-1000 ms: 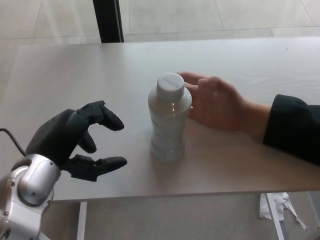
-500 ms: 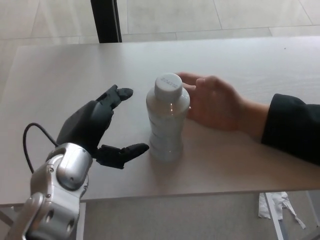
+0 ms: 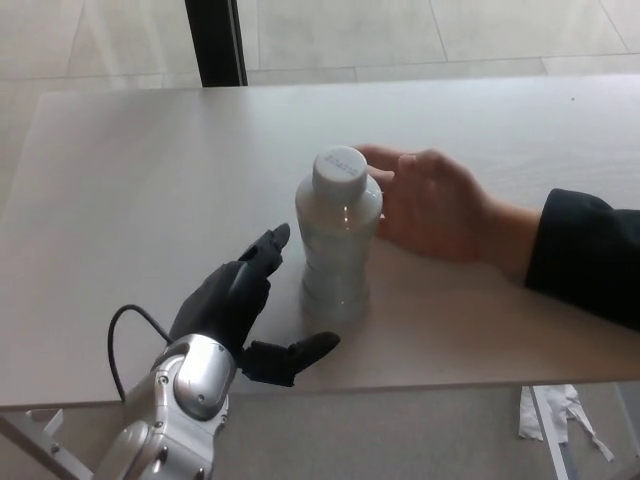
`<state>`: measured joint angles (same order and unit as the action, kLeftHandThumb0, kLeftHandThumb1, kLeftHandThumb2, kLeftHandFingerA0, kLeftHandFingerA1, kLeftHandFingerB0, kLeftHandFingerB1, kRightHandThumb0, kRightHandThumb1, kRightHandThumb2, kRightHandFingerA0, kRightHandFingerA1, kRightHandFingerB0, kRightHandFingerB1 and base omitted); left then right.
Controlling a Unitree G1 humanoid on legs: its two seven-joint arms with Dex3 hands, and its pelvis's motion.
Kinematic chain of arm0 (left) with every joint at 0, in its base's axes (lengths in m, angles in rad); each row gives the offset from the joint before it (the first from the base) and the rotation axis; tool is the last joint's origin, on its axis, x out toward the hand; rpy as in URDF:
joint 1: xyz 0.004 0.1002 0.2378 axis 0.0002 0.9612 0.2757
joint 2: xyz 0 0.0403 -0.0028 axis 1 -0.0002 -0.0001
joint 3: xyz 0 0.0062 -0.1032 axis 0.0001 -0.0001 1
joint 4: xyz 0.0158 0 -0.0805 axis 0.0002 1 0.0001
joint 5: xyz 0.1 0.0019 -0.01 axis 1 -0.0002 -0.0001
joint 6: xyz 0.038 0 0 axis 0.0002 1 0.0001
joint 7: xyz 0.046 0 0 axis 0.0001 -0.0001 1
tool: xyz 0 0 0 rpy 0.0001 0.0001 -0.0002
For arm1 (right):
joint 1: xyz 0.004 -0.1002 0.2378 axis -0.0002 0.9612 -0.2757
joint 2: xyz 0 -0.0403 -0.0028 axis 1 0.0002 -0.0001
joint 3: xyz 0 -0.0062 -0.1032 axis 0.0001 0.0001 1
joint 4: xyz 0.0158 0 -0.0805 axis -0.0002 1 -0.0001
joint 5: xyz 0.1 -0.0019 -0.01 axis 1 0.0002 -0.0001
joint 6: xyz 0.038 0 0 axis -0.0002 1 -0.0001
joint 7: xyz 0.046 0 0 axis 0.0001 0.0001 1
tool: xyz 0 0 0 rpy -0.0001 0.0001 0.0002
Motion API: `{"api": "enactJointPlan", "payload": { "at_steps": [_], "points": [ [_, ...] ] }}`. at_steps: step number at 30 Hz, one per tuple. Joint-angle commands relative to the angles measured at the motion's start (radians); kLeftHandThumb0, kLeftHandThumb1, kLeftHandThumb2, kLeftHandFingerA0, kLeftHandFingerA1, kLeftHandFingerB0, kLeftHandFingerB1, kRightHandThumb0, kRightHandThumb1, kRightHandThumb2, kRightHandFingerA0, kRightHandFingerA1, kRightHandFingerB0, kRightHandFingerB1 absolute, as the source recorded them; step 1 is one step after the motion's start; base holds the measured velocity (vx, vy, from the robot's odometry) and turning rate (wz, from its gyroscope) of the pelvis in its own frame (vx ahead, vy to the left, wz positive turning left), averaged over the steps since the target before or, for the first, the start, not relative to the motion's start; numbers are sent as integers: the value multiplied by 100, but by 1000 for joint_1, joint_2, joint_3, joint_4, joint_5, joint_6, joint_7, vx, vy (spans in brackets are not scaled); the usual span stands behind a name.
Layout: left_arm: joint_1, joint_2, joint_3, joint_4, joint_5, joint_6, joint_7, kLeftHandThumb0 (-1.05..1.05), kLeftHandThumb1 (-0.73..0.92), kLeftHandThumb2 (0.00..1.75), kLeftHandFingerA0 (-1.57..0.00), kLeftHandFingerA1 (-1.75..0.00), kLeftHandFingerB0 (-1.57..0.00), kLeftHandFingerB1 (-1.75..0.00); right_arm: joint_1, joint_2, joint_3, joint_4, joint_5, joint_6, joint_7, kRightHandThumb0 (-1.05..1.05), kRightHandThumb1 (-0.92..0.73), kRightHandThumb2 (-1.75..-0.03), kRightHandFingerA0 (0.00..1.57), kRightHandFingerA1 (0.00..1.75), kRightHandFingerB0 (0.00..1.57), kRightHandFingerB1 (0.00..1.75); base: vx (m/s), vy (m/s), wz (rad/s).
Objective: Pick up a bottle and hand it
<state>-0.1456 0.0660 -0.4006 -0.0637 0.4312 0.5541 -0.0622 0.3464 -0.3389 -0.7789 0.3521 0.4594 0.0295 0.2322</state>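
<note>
Spread wide and holding nothing, the black fingers (image 3: pixel 262 252) and thumb of the robot's left hand (image 3: pixel 243 305) reach toward the pale translucent plastic bottle with a white screw cap (image 3: pixel 338 237), the upper fingertip just beside its side, the thumb low near its base. That bottle stands upright on the light grey table (image 3: pixel 150 170), near the front edge. Behind it, a person's bare hand (image 3: pixel 430 203) rests on the tabletop, fingertips by the cap, a dark sleeve (image 3: pixel 585 255) at the wrist.

Person's sleeve (image 3: pixel 590 255) cut by right edge; cap (image 3: pixel 340 168) lettering illegible; bench's right corners out of frame.
</note>
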Motion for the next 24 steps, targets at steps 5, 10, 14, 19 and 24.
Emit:
{"api": "enactJointPlan", "payload": {
  "at_steps": [5, 10, 14, 19, 24],
  "points": [
    [29, -119, 41, 114, -14, -94, 155, -83, 46, 81, -5, -54, 0, 0, 7, 8, 15, -50, 6, 49, -36, -50, -43, -79, 57, 59, 36, 48, 0, 0, 0],
    [33, -173, 79, 165, -33, -196, 225, -82, 44, 77, -4, -54, 0, 0, 4, 10, 15, -64, 19, 60, -31, -50, -43, -79, 57, 60, 35, 47, 0, 0, 0],
    [22, -234, 114, 209, -45, -281, 305, -75, 42, 75, -17, -65, 0, 0, -5, 7, 17, -42, 10, 38, -28, -50, -42, -79, 57, 60, 37, 48, 0, 0, 0],
    [5, -286, 138, 238, -40, -302, 353, -72, 53, 57, -18, -69, 0, 0, -9, 2, 18, -48, 6, 44, -37, -50, -42, -79, 57, 60, 37, 48, 0, 0, 0],
    [-10, -341, 128, 244, -47, -248, 391, -79, 53, 57, -28, -68, 0, 0, -5, 4, 14, -73, 26, 76, -34, -51, -41, -77, 55, 58, 36, 47, 0, 0, 0]
  ]
}}
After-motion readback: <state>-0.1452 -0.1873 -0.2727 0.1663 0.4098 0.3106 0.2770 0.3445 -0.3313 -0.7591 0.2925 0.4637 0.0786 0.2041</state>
